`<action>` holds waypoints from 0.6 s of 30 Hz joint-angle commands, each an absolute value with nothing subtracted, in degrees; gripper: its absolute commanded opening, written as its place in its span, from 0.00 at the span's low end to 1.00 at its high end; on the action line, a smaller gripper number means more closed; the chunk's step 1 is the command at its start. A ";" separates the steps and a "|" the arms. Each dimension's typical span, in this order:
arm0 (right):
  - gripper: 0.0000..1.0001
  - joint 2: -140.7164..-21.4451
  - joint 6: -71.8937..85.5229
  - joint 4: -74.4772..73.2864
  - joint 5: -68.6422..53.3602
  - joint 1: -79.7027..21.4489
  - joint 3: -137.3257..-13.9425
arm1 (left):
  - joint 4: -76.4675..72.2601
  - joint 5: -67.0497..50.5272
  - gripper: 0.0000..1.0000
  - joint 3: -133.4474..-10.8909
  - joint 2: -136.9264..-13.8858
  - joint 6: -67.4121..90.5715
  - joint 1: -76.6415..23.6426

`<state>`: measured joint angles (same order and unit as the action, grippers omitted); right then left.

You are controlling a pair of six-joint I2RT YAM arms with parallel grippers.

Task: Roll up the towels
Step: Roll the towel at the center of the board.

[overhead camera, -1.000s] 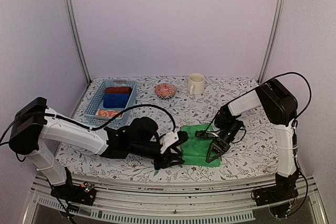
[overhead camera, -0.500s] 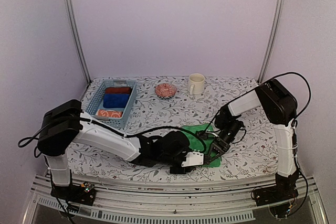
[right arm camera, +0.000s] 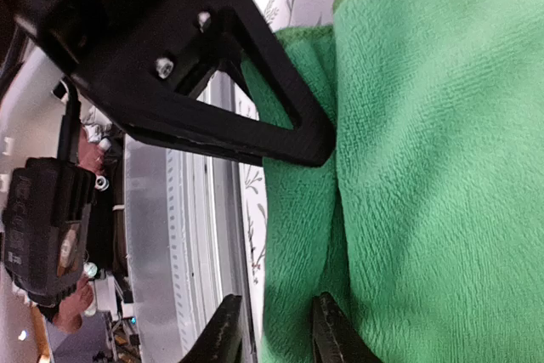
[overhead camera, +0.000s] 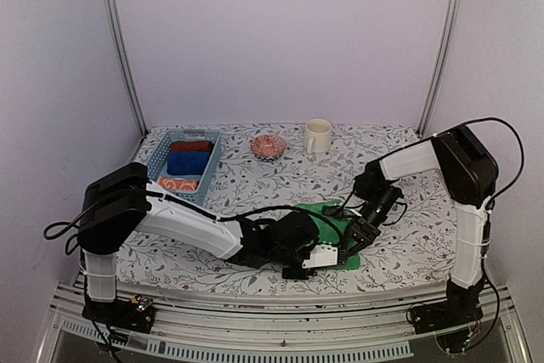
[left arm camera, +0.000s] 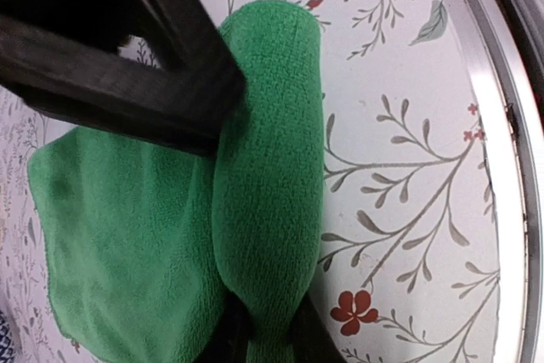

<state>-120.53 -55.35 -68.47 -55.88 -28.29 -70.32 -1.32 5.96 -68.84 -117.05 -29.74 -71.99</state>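
The plain green towel (overhead camera: 328, 220) lies at the table's front, right of centre, its near edge turned into a thick roll (left arm camera: 268, 150). My left gripper (overhead camera: 326, 255) reaches in from the left and is shut on one end of that roll (left arm camera: 262, 342). My right gripper (overhead camera: 356, 239) is at the towel's right end, its fingers open around the rolled edge (right arm camera: 276, 333); the towel fills that view (right arm camera: 425, 167). Each gripper's black fingers show in the other's wrist view. An orange printed towel (overhead camera: 177, 184) lies rolled in the basket.
A blue basket (overhead camera: 151, 164) at the back left holds a blue roll (overhead camera: 189, 162) and a dark red roll (overhead camera: 191, 146). A patterned bowl (overhead camera: 268, 146) and a cream mug (overhead camera: 317, 135) stand at the back. The table's metal front rail (right arm camera: 170, 235) runs right beside the towel.
My left arm has swung right along the front edge and its gripper has closed on the towel's near edge, which is now rolled. My right gripper has shifted slightly right.
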 commanded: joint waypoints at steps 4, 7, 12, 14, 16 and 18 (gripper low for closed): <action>0.33 -93.97 -46.19 -55.46 -45.29 -25.41 -62.72 | 18.53 -11.27 0.04 -75.96 -120.49 -19.20 -68.92; 0.32 -85.44 -43.01 -49.49 -40.65 -25.45 -56.43 | 21.72 -20.04 0.03 -78.12 -122.04 -12.99 -66.35; 0.34 -72.19 -45.69 -44.48 -32.51 -29.33 -45.98 | 21.53 -33.63 0.02 -80.45 -125.24 -1.41 -62.36; 0.38 -69.19 -45.26 -41.22 -28.63 -33.99 -43.16 | 18.38 -37.18 0.02 -79.20 -125.50 2.75 -60.82; 0.39 -68.00 -43.98 -38.26 -24.08 -38.50 -41.57 | 14.71 -39.97 0.02 -77.13 -125.49 6.61 -59.58; 0.40 -68.36 -43.01 -35.14 -18.07 -42.24 -41.11 | 12.33 -42.09 0.02 -75.73 -125.65 9.30 -58.58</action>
<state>-69.23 -45.34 -44.75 -30.76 -35.83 -42.63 12.34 -32.60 -79.70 -122.98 -1.10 -60.05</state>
